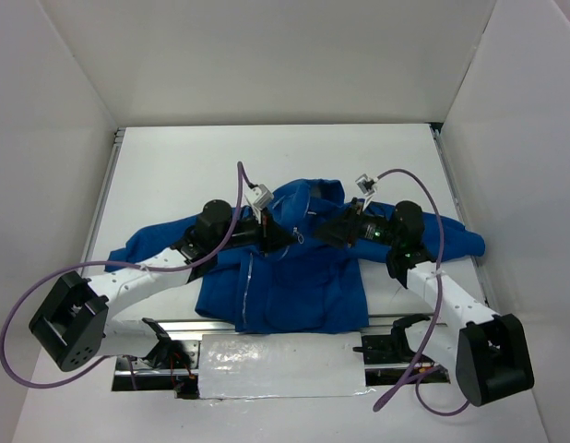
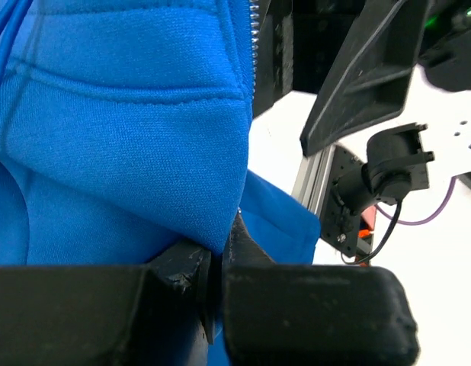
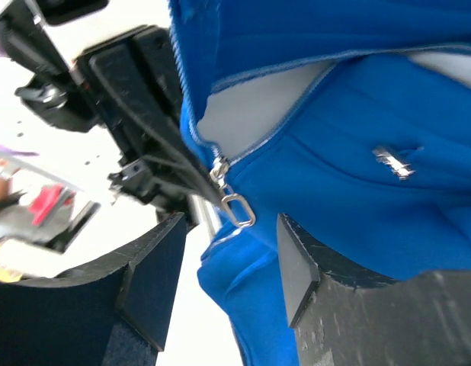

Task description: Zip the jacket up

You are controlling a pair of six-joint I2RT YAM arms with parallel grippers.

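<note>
The royal-blue jacket (image 1: 294, 277) lies on the table, collar at the far side. My left gripper (image 1: 283, 238) is shut on a fold of its front edge; in the left wrist view the fabric (image 2: 136, 130) is pinched between the jaws (image 2: 219, 255), with zipper teeth (image 2: 254, 38) above. My right gripper (image 1: 329, 231) is open just right of the zipper line. In the right wrist view the silver zipper pull (image 3: 234, 207) hangs between and beyond the open fingers (image 3: 296, 271), untouched. White lining (image 3: 251, 114) shows above the slider.
White walls enclose the table (image 1: 174, 175) on three sides. A shiny silver sheet (image 1: 280, 365) lies at the near edge between the arm bases. Purple cables (image 1: 433, 208) loop over both arms. The left gripper's black body (image 3: 144, 107) sits just left of the zipper pull.
</note>
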